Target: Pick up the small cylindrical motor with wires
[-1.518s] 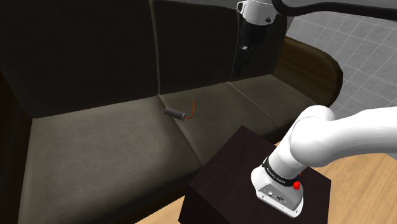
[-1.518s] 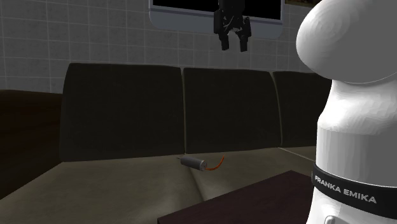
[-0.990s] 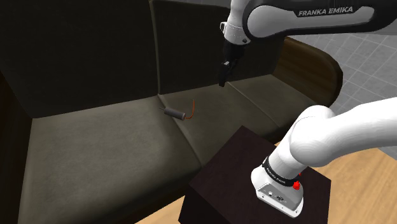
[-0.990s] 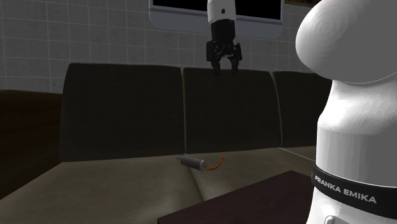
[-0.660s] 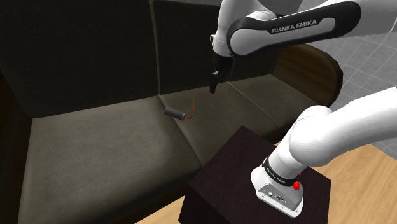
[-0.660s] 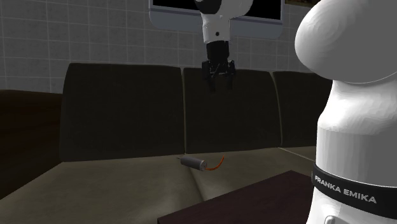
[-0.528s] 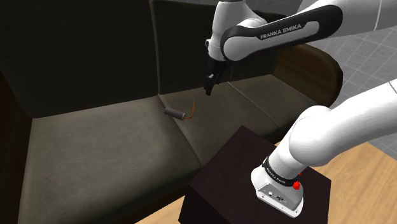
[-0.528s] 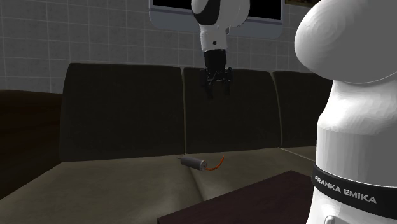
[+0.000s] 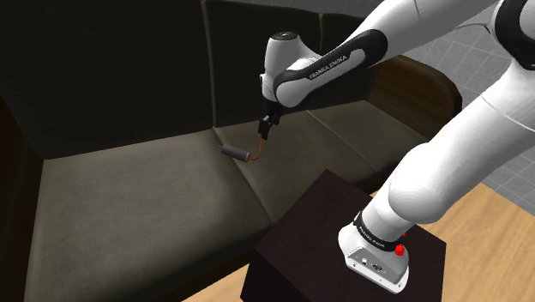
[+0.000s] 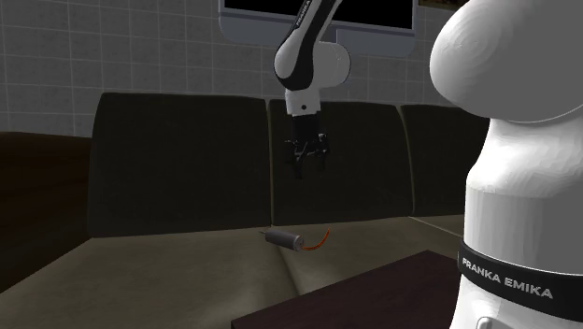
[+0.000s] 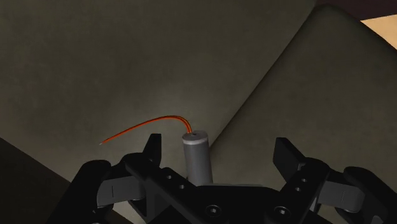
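The motor (image 9: 233,153) is a small grey cylinder with thin orange wires (image 9: 257,144), lying on the dark sofa seat (image 9: 129,197) near the seam between two cushions. It also lies at the seat's middle in the second exterior view, motor (image 10: 282,238). My black gripper (image 9: 266,129) hangs open a short way above the motor's wire end, touching nothing. From across, the gripper (image 10: 305,169) points down, well above the seat. In the wrist view the motor (image 11: 196,156) stands between the spread fingers of the gripper (image 11: 219,148), nearer one of them, with its wires (image 11: 143,126) curving away.
The sofa's tall dark backrest (image 9: 111,77) rises just behind the motor, and a rounded armrest (image 9: 429,86) closes the seat's far end. My dark stand (image 9: 326,232) sits on a wooden floor (image 9: 489,249). A tiled wall (image 10: 112,47) lies behind the sofa.
The arm has swung down and toward the shoulder view's left, bringing the gripper from high by the backrest to just above the motor. The fingers stayed apart; the motor has not moved.
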`<state>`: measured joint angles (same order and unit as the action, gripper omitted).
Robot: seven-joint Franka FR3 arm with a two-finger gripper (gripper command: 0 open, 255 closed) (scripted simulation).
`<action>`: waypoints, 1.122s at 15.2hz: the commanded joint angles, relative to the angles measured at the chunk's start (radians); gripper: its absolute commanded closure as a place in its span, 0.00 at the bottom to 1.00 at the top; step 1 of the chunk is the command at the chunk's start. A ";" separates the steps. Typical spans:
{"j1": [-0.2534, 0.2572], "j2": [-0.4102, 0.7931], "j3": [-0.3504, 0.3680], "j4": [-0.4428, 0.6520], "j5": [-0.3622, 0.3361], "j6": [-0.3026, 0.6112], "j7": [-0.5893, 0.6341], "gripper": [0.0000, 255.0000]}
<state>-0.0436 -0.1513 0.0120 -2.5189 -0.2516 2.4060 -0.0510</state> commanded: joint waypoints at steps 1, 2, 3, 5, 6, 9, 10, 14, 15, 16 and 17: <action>-0.005 0.082 0.001 0.027 -0.022 0.057 0.018 0.00; -0.008 0.124 0.000 0.045 -0.034 0.083 0.027 0.00; -0.010 0.167 -0.002 0.063 -0.046 0.108 0.036 0.00; -0.013 0.251 -0.006 0.105 -0.071 0.152 0.055 0.00; -0.013 0.293 -0.009 0.127 -0.083 0.172 0.064 0.00; -0.010 0.418 -0.021 0.203 -0.115 0.224 0.088 0.00; -0.008 0.459 -0.025 0.231 -0.124 0.238 0.095 0.00; 0.000 0.622 -0.042 0.353 -0.148 0.284 0.113 0.00; 0.002 0.662 -0.046 0.387 -0.151 0.292 0.115 0.00; 0.003 0.703 -0.049 0.421 -0.154 0.299 0.117 0.00; 0.004 0.743 -0.051 0.457 -0.155 0.305 0.117 0.00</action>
<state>-0.0462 0.5459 -0.0363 -2.1007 -0.4031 2.7041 0.0584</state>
